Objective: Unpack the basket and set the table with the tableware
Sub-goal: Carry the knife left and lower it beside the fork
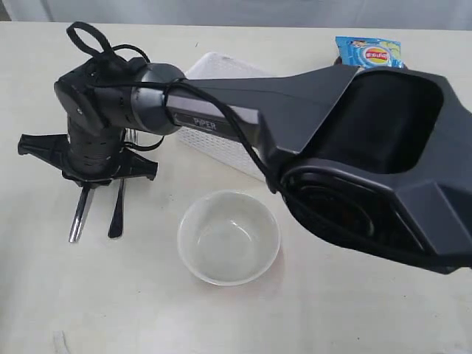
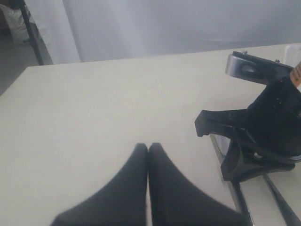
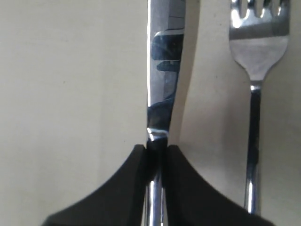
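The shiny steel knife (image 3: 162, 84) was clamped in the right tool (image 3: 156, 148) beside the steel fork (image 3: 257, 52), seemingly for placing; release was needed.

- Steel table knife (image 3: 162, 84) sits clamped between the black fingers (image 3: 127, 188) of the right gripper (image 3: 156, 149).
- Steel fork (image 3: 256, 70) lies just beside those fingers, on the cream tabletop (image 3: 70, 94).

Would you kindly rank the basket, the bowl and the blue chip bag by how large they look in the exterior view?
1. basket: looks largest, but the arm hides much of it, so its lead over the bowl is unsure.
2. bowl: fully visible.
3. chip bag: clearly smallest.
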`<control>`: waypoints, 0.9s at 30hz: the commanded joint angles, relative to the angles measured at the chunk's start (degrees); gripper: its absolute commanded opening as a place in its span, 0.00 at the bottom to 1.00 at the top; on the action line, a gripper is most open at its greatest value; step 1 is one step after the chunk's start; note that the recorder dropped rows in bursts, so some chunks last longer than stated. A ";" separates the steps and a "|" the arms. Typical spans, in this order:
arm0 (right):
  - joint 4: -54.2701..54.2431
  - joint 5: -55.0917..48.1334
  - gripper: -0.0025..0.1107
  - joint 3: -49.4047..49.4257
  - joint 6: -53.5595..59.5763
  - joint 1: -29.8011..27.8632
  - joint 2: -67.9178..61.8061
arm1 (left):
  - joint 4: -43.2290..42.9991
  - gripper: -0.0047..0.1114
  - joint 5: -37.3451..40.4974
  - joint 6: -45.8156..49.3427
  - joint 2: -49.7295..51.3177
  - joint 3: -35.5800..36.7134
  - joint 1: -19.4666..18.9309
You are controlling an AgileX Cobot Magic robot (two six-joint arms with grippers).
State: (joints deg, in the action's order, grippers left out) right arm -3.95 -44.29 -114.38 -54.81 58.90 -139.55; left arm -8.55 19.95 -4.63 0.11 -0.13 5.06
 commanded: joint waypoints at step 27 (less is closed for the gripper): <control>-0.93 0.71 0.02 -0.17 4.32 -1.50 -0.67 | -0.23 0.04 -0.03 -0.13 -0.11 0.13 0.29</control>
State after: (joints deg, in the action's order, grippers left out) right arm -5.11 -43.88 -114.47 -50.88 57.79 -140.30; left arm -8.55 19.95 -4.63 0.11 -0.13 5.06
